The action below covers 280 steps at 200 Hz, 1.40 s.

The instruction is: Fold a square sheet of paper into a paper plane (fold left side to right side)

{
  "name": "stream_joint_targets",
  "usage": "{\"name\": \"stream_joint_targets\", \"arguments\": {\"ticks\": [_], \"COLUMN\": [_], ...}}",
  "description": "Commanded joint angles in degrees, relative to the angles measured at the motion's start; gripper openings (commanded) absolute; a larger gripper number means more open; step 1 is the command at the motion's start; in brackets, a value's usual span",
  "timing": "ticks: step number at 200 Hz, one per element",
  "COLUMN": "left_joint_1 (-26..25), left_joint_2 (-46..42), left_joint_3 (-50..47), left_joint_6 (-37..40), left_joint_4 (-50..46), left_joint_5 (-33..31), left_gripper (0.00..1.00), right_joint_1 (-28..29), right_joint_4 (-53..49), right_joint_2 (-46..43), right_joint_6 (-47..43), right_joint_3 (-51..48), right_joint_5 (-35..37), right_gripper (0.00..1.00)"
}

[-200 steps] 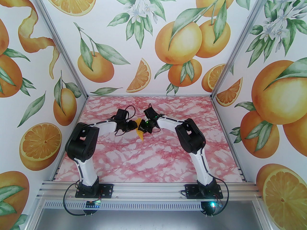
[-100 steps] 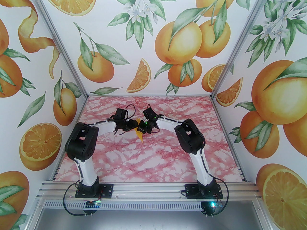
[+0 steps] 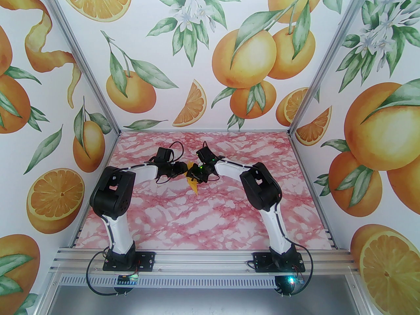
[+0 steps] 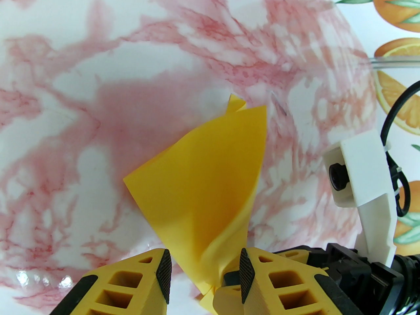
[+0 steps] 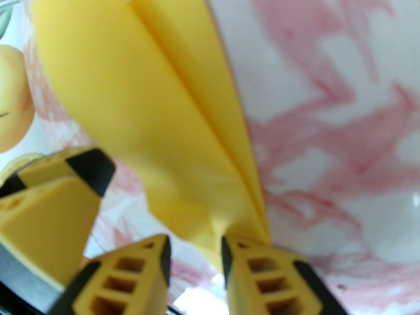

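Right end effector has just parted around the paper plane. Left end effector stands apart too; the crease looks released.

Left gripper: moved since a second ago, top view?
Yes, slightly. Judged against the table's back rail, the left gripper has shifted a little to the left and toward that rail.

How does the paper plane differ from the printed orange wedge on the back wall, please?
The paper plane is plain yellow-orange, with folds and a lengthwise crease; the orange wedge shows rind and segments. The paper plane is a real folded sheet between the left pincer and right pincer over the table; the orange wedge is a flat print on the back wall. Both are orange-toned.
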Motion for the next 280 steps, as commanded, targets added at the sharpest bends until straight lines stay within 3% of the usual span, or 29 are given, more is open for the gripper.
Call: {"name": "stream_joint_targets", "arguments": {"ticks": [1,45,67,80,125,140,221,266,280], "left_joint_1": [-1.54,-1.92,-2.06,-2.15,-2.32,-2.41,-2.59,-2.59,-2.59], "left_joint_2": [0.7,3.34,4.47,4.87,7.02,7.4,9.18,9.62,9.71], "left_joint_3": [0.73,2.33,2.8,2.85,3.73,3.64,4.03,4.43,4.52], "left_joint_6": [0.14,0.81,1.49,1.64,2.68,2.88,3.58,3.46,3.4], "left_joint_4": [-0.14,-1.99,-2.81,-2.99,-5.65,-5.71,-7.9,-8.12,-8.12], "left_joint_5": [1.79,2.74,2.48,2.31,0.96,0.96,-2.46,-2.38,-2.38], "left_gripper": [0.38,0.35,0.28,0.15,0.16,0.07,0.02,0.02,0.02], "right_joint_1": [0.92,0.99,0.91,0.92,0.98,0.98,0.47,-0.37,-0.55], "right_joint_4": [1.01,1.04,1.19,1.36,2.27,2.91,5.67,13.89,17.22], "right_joint_2": [0.17,0.17,0.08,0.0,-0.79,-1.08,-8.1,-14.31,-15.38], "right_joint_6": [-1.1,-1.01,-1.01,-1.01,-1.01,-0.92,-2.99,-1.82,-0.73], "right_joint_3": [-1.38,-1.47,-1.46,-1.55,-1.76,-1.98,-6.56,-18.51,-21.8], "right_joint_5": [0.74,0.71,0.64,0.65,0.56,0.43,-1.29,-4.14,-5.34], "right_gripper": [0.33,0.32,0.32,0.31,0.31,0.31,0.33,0.2,0.1]}}
